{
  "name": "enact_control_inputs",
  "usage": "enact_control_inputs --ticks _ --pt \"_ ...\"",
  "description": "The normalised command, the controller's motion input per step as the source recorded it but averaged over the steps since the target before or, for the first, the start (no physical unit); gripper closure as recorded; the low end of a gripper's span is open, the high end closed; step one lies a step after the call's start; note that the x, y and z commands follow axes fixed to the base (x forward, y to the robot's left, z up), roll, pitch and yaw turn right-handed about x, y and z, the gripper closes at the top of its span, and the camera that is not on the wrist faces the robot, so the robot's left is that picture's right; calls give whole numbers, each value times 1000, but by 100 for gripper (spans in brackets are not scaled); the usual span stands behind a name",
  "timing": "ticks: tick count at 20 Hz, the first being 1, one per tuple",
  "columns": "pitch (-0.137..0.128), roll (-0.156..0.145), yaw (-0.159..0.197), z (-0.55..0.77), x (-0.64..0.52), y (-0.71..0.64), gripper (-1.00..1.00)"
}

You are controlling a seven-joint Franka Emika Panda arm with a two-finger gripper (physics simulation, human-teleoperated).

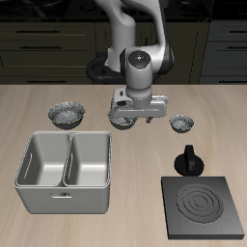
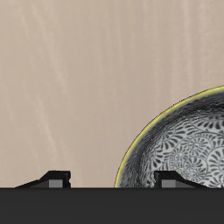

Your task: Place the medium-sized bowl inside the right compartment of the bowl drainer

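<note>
The medium-sized bowl (image 1: 119, 122) sits on the table behind the bowl drainer (image 1: 66, 183), mostly covered by my gripper (image 1: 133, 118). In the wrist view the bowl (image 2: 184, 140) shows a speckled inside and a yellowish rim. My gripper (image 2: 114, 179) is open, with its fingers wide apart. One fingertip (image 2: 171, 179) is over the bowl's inside and the other (image 2: 57, 178) is outside the rim. The drainer is a light-grey tub with two deep basins, both empty.
The wider speckled bowl (image 1: 68, 114) sits behind the drainer's far end. The smallest bowl (image 1: 181, 123) lies on the gripper's other side. A black stove knob (image 1: 188, 160) and a dark stove plate (image 1: 203, 205) stand near the front edge.
</note>
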Motion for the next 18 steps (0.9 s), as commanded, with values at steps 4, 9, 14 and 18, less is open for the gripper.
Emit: enact_control_inputs --ticks 4,9,14,18 --pt "-6 -11 -18 105 5 -173 100" --pt "-21 -28 -22 192 29 -164 100" --pt "-18 0 -10 259 59 -99 100" --pt "-19 -4 -12 452 92 -182 100"
